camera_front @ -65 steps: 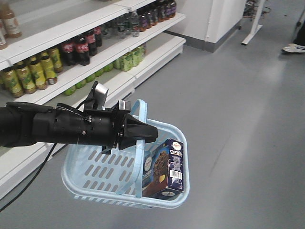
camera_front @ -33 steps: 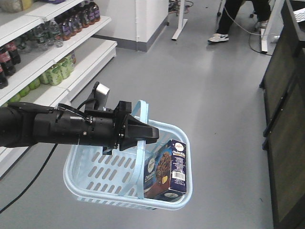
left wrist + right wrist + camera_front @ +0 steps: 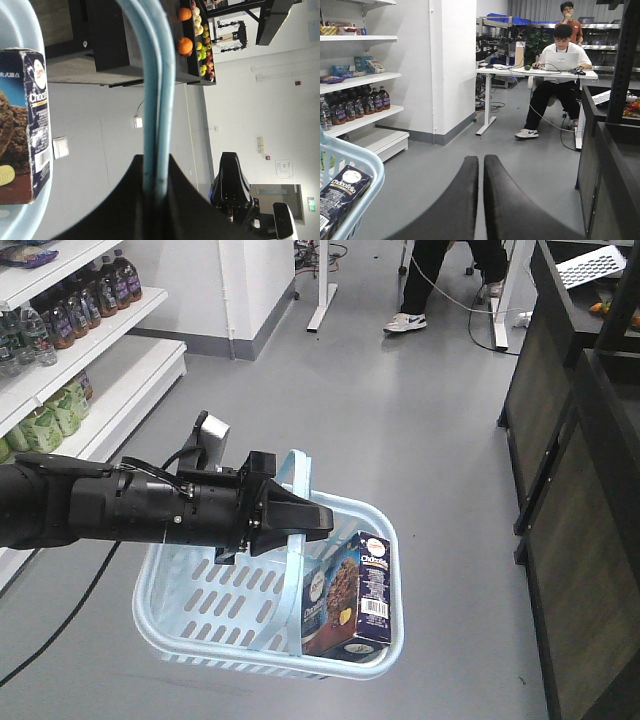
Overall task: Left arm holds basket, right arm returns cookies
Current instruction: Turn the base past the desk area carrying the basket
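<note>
The left arm (image 3: 120,510), a matte black cylinder strung with cables and topped by a small silver-grey block, reaches across the front view. Its pointed left gripper (image 3: 312,523) is clamped on the hoop handle (image 3: 291,585) of the basket (image 3: 190,590), which is glossy light blue plastic with slotted walls and hangs above the smooth grey floor (image 3: 400,420). The cookies (image 3: 350,590), a tall navy cardboard box with a white barcode label, stand slightly tilted in the basket's right-hand end, against its wall.

The left wrist camera adds the grip up close, where the handle's thin blue strips run straight in between the dark jaws. It also catches oranges (image 3: 185,45) on a dark rack.

Only the right wrist camera shows the right gripper (image 3: 481,162). Its two smooth black fingers are pressed together with nothing between them, apart from the basket rim at that view's lower left. Beyond it a person (image 3: 557,75) sits at a white table (image 3: 535,72).

The floor lies open ahead, bounded by white shelves (image 3: 60,350) of bottles on the left and dark cabinets (image 3: 580,540) on the right.
</note>
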Controlling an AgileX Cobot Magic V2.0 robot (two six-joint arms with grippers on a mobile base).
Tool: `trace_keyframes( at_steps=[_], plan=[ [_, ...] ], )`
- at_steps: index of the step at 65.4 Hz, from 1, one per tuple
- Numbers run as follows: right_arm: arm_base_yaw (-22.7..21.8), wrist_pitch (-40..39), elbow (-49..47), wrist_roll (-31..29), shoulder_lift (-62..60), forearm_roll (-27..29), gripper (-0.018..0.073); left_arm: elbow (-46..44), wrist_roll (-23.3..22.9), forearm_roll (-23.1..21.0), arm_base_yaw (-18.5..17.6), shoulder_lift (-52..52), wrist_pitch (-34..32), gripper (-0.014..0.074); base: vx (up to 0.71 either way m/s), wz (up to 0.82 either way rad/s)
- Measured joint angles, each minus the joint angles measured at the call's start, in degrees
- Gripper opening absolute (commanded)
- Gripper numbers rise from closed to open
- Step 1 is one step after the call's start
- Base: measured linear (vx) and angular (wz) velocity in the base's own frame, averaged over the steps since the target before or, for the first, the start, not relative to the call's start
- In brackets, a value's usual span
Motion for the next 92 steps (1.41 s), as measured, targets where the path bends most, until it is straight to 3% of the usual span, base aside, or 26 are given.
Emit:
trace_keyframes(
  at_steps=[92],
  plan=[
    [0.0, 0.0, 0.0, 0.0, 0.0, 0.0, -0.0006, 0.0, 0.0, 0.0, 0.0, 0.0, 0.0, -0.0003, 0.37, -0.08]
  ],
)
